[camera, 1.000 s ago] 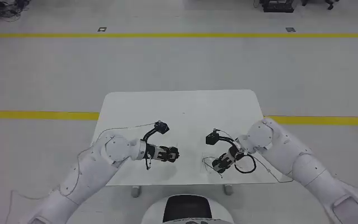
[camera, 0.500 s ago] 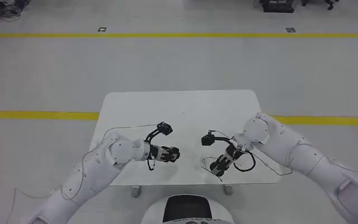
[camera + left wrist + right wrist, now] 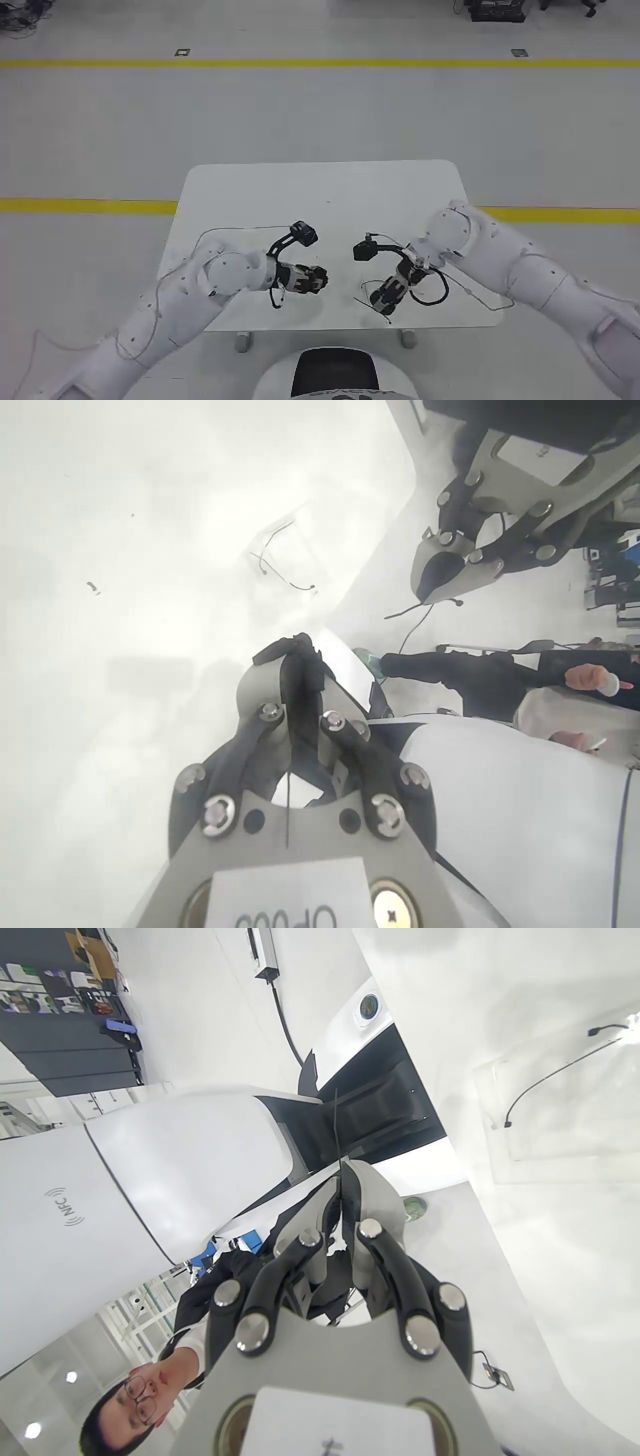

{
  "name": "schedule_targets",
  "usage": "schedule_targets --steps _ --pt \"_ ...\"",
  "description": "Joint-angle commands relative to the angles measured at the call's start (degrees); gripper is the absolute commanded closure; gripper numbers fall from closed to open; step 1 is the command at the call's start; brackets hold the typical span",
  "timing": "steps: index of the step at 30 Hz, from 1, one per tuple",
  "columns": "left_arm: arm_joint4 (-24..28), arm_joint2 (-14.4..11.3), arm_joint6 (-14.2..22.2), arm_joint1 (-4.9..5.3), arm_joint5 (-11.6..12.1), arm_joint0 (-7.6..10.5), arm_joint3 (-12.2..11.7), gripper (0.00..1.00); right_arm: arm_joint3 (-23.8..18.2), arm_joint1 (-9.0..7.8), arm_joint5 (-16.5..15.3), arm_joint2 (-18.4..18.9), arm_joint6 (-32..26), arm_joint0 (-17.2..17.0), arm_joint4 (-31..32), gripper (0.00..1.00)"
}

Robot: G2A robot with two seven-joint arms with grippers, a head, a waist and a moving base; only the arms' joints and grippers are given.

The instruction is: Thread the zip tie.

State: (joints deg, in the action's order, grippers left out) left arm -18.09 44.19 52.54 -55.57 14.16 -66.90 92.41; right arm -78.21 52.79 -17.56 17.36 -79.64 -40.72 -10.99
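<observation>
Zip tie (image 3: 337,1128): thin black strip, pinched in the right claw (image 3: 342,1180). A straight length sticks out past the fingertips, free in the air. Right claw fingers are together, clamped on the tie.

In the left wrist view the same claw (image 3: 439,592) has the tie coming out at its tip. One end is short and stiff. The other curves away with a small head on it.

Top view: the right claw (image 3: 384,298) sits lower centre of frame, just right of the middle, over the near edge of the tabletop (image 3: 330,190). A fine dark line of tie shows beside its tip. The left claw (image 3: 316,280) is lower centre, just left of the middle, over the tabletop, well in from the near edge. The two claws are near each other but apart, not touching.

Left claw (image 3: 295,650): fingers together, black pads pressed flat. A black strand (image 3: 288,810) runs back from between them toward the palm, and the claw is clamped on it. Cannot tell whether the strand is a second tie.

On the tabletop a clear sheet (image 3: 575,1128) lies flat. Spare ties (image 3: 280,570) lie loose on it, curved, with small heads at their ends. The sheet is close by the right claw and apart from the left claw.

A dark speck (image 3: 92,587) lies on the bare tabletop, away from the sheet
</observation>
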Motion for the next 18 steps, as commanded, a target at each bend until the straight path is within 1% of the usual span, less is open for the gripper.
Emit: schedule_targets --steps 1,5,7,16,17,18 --pt "-0.23 -0.15 -0.09 0.01 -0.36 0.13 -0.03 1.0 0.82 0.69 -0.14 -0.93 0.0 0.69 -0.43 1.0" --pt "-1.4 -0.38 -0.61 0.07 -1.34 0.38 0.15 1.0 2.86 1.97 -0.51 -2.46 0.0 1.74 -1.92 1.0" --pt "-3.81 -0.52 -0.63 0.19 -1.59 0.76 0.44 1.0 3.05 2.04 -0.51 -2.52 0.0 1.8 -2.02 1.0" --pt "-3.81 -0.52 -0.63 0.19 -1.59 0.76 0.44 1.0 3.05 2.05 -0.38 -2.5 0.46 1.63 -1.98 1.0" --pt "-3.4 -0.72 -1.95 0.1 -1.79 0.33 0.22 1.0 2.73 2.11 0.31 -2.47 1.95 1.01 -1.37 1.0" --pt "-3.17 -0.92 -2.47 0.04 -1.77 0.19 0.02 1.0 2.45 2.17 0.78 -2.42 2.41 0.8 -0.98 1.0"
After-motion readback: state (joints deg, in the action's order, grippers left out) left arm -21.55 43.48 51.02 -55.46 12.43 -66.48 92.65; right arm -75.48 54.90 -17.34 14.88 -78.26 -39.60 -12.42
